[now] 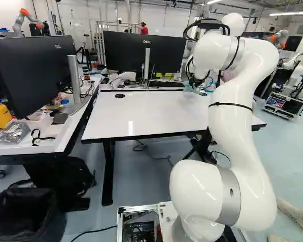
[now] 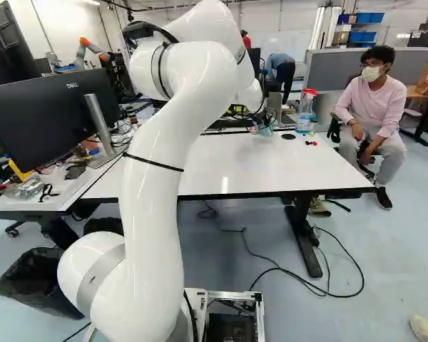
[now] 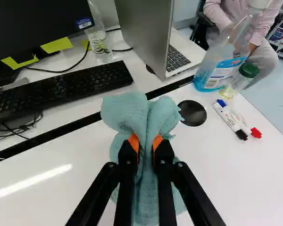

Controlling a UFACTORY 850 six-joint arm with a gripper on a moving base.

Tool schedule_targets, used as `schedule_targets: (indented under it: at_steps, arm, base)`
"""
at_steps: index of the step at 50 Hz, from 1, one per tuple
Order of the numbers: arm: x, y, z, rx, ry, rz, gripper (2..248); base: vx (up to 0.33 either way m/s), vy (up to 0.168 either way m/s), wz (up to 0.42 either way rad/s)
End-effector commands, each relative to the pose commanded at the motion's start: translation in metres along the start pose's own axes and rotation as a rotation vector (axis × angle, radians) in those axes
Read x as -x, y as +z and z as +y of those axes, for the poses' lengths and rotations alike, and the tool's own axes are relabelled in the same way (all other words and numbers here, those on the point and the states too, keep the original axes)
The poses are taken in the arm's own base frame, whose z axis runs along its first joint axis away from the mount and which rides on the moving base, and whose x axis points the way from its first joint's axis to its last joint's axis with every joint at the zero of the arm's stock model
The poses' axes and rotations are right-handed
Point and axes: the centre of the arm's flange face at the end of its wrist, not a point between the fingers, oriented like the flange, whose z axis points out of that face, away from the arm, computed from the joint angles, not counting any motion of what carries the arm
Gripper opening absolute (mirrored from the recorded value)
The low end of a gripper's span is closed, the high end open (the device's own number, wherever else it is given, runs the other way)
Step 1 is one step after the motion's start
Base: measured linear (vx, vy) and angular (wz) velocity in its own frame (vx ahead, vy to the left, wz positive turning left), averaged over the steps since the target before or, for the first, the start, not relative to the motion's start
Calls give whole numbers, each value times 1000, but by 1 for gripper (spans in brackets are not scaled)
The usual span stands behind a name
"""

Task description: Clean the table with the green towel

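Green towel (image 3: 146,115) was pinched near its middle by the gripper (image 3: 145,143), orange pads (image 3: 133,141) pressing from both sides, presumably so that loose folds formed a wiping face. It was over the far part of the table (image 1: 146,113); contact unclear. Taking twelve as straight ahead: black disc (image 3: 192,113) at two; markers (image 3: 228,117) nearer three, spray bottle (image 3: 219,73) past one, probably parked edgeward to free wiping room.

1. Arm (image 1: 242,126): glossy white, rounded joints.
2. Grey band (image 1: 227,204) on a lower joint, with a small dark mark.
3. Thin black ties (image 2: 154,162) round the arm.
4. Black cables (image 1: 207,24) looping up high.
5. Pincer (image 2: 256,127): black fingers (image 3: 126,174), round pivots (image 3: 112,165), orange pads (image 3: 134,141).
6. Base (image 2: 232,294): silver frame.
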Motion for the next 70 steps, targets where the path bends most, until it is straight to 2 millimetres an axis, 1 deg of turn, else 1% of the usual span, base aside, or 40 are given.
schedule_targets:
  at_steps: [17,70]
  arm:
    - [6,15,7,7,5,18,51]
    - [48,63,9,9,7,-18,51]
  base:
    - [0,0,0]
    - [0,0,0]
